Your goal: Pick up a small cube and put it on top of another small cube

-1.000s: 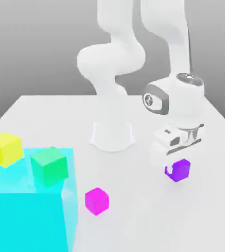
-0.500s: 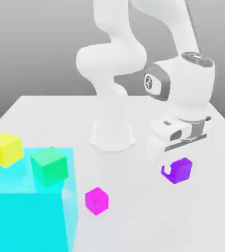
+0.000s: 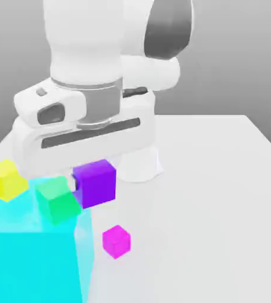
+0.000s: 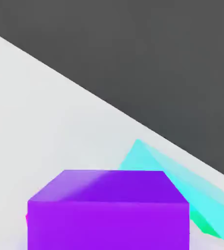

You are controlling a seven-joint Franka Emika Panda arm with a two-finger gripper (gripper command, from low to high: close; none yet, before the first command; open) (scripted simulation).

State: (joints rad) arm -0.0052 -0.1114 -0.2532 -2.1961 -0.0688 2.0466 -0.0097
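The small cube [image 3: 97, 186], glossy violet-purple, hangs in the air under my hand with my gripper [image 3: 93, 173] shut on it. It sits just beside the green cube [image 3: 56, 200], to the exterior view's right of it and at about the same height. The green cube rests tilted on top of a large cyan block [image 3: 31, 254]. A magenta-pink cube [image 3: 116, 241] lies on the table below and slightly right of the held cube. In the hand view the small cube [image 4: 109, 210] sits close up, with the cyan block [image 4: 182, 188] beyond it.
A yellow cube [image 3: 6, 179] sits at the cyan block's far left corner. The arm's white base [image 3: 139, 163] stands behind the held cube. The white table [image 3: 221, 195] stretches off to the exterior view's right.
The arm has swung from the exterior view's right to its left, carrying the small cube up and over to the green cube on the cyan block. The grip stayed shut.
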